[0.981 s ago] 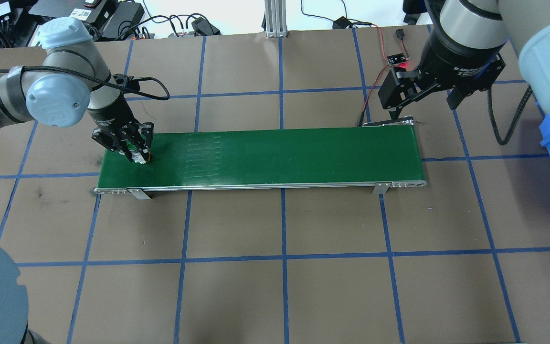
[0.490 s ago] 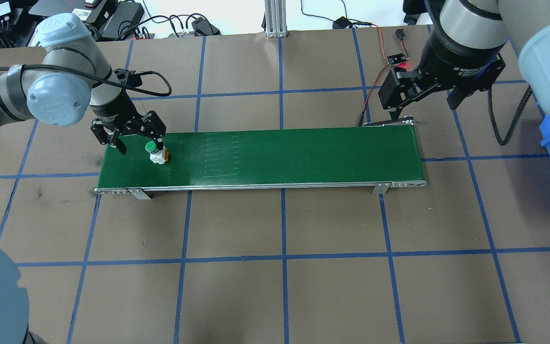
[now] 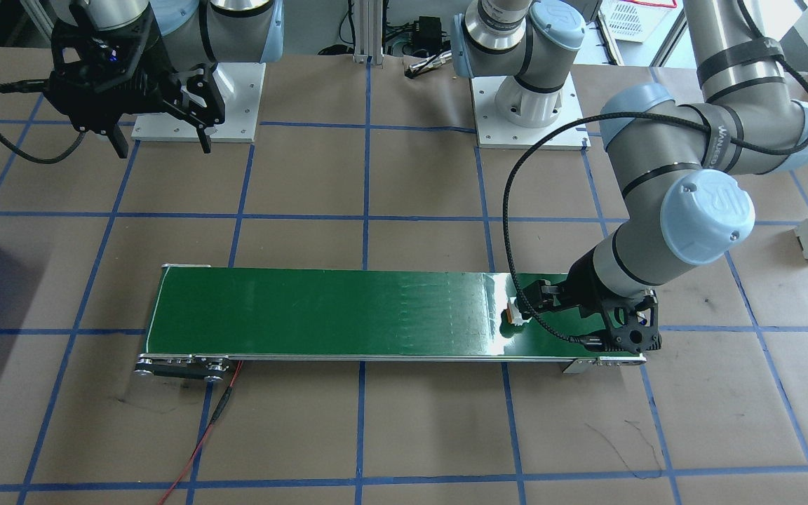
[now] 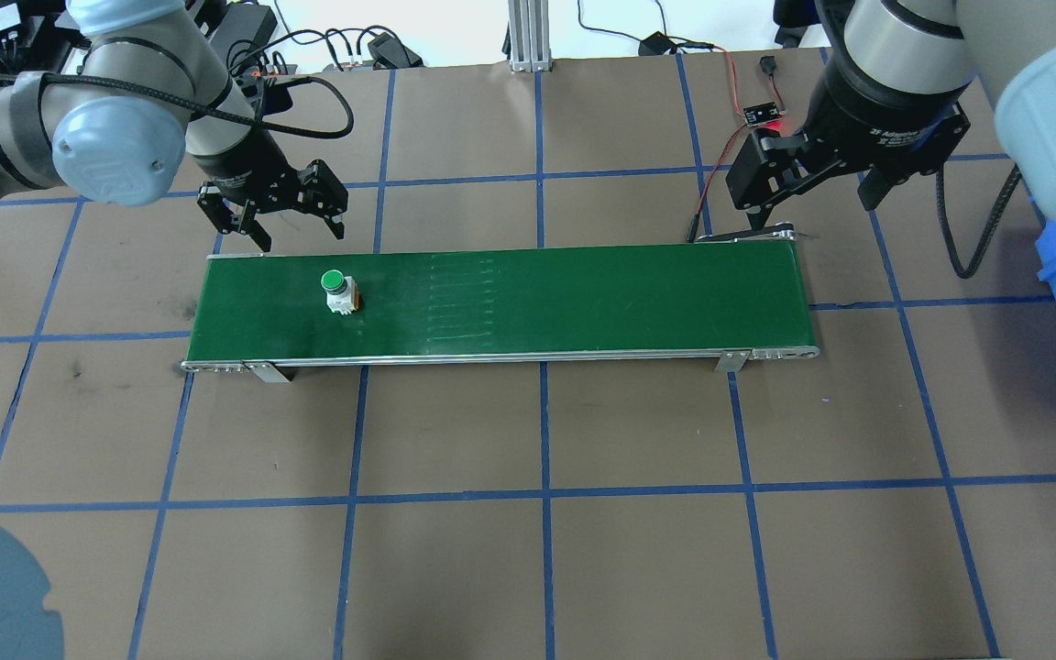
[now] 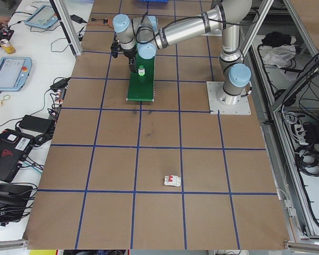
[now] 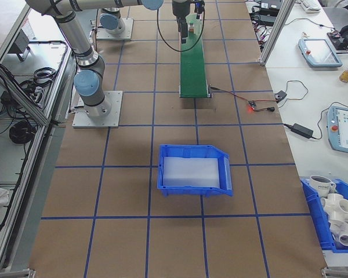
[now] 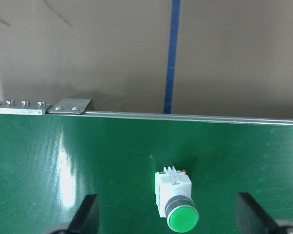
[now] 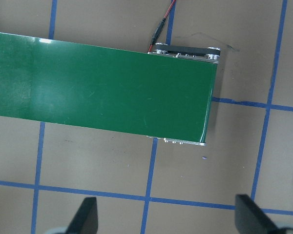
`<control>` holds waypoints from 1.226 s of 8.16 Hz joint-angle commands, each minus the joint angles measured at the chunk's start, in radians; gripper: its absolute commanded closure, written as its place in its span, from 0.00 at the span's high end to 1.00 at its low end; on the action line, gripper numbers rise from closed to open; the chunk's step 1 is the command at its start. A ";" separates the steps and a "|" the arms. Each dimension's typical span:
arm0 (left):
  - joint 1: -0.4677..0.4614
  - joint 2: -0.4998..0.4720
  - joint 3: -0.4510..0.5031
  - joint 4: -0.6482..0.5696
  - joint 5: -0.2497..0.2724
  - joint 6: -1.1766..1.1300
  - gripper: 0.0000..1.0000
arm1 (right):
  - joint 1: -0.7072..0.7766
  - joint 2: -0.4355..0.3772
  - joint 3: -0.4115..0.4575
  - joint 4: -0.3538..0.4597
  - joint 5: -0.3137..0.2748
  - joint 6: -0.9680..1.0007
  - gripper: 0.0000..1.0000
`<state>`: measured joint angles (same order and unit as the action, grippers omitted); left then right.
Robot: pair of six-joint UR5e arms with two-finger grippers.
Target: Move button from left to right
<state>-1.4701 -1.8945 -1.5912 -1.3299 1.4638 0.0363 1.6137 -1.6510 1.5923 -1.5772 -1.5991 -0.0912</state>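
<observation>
The button, green cap on a white body with an orange base, stands upright on the left part of the green conveyor belt. My left gripper hangs open and empty over the belt's far edge, up and back from the button. In the left wrist view the button stands free on the belt below the spread fingertips. My right gripper is open above the belt's far right corner. In its wrist view only the belt's bare right end lies below.
A blue bin sits beyond the belt's right end. A white circuit breaker with a red switch lies on the table far off to the robot's left. A red wire and a small lit board lie behind the belt's right end.
My left gripper opened, let go of the button and pulled up and back from the belt. The button has travelled right along the belt. The right arm has not moved.
</observation>
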 commanded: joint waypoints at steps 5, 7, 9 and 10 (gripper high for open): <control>-0.125 0.089 0.261 -0.209 0.135 -0.045 1.00 | -0.002 0.234 0.030 -0.145 0.044 0.016 1.00; -0.125 0.141 0.261 -0.216 0.133 -0.041 1.00 | -0.002 0.292 0.077 -0.251 0.042 0.016 1.00; -0.131 0.196 0.261 -0.218 0.104 -0.041 1.00 | -0.002 0.374 0.092 -0.294 0.041 0.018 1.00; -0.131 0.212 0.254 -0.219 0.093 -0.041 1.00 | -0.002 0.375 0.115 -0.312 0.041 0.018 1.00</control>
<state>-1.5982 -1.7205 -1.3311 -1.5468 1.5797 -0.0037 1.6122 -1.3111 1.6771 -1.8518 -1.5590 -0.0741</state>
